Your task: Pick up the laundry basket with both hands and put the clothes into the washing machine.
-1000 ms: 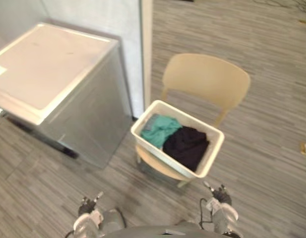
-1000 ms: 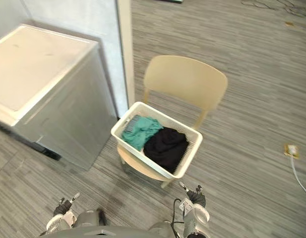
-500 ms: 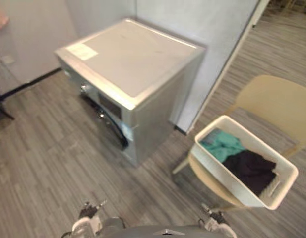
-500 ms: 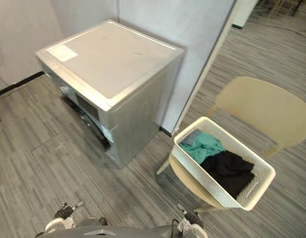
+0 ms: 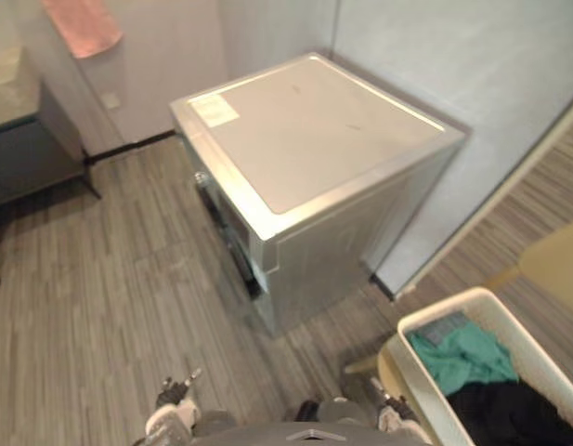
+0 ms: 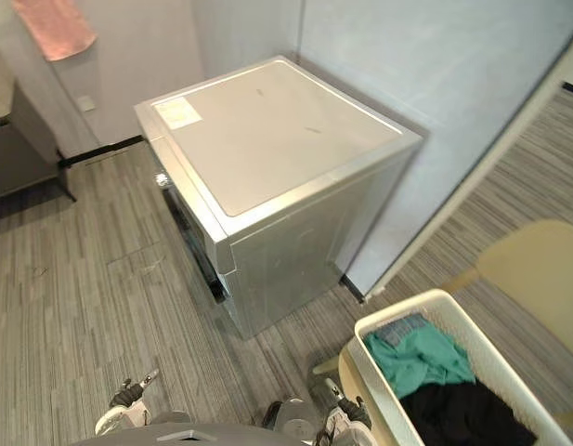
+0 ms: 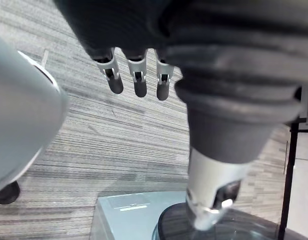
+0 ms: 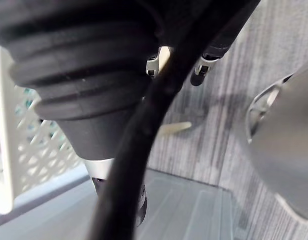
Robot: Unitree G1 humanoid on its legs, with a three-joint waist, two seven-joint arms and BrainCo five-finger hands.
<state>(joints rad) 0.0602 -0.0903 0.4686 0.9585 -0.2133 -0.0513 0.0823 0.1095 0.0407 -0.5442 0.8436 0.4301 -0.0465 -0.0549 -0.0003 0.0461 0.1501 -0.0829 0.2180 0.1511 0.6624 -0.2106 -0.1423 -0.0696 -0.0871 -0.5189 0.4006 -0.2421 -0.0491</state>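
The white lattice laundry basket [image 6: 368,335] sits on a beige chair [image 6: 537,269] at my lower right, holding a teal garment [image 6: 421,355] and a black one [image 6: 462,413]. The silver washing machine [image 5: 305,130] stands ahead, its door side [image 6: 188,232] facing left and its door closed. My left hand [image 7: 136,75] hangs low at my left side with straight fingers, holding nothing. My right hand [image 8: 202,65] hangs low beside the basket wall [image 8: 24,150], fingers relaxed and apart from it.
A pale partition wall [image 5: 435,56] rises behind the washer and ends beside the chair. A dark low table [image 5: 31,139] stands at the far left, with a pink cloth [image 5: 82,23] hanging above it. Grey plank floor [image 5: 110,297] lies open before the washer.
The camera has swung left: the washer now fills the middle and the basket has slid to the lower right corner. Both hands stay low at my sides.
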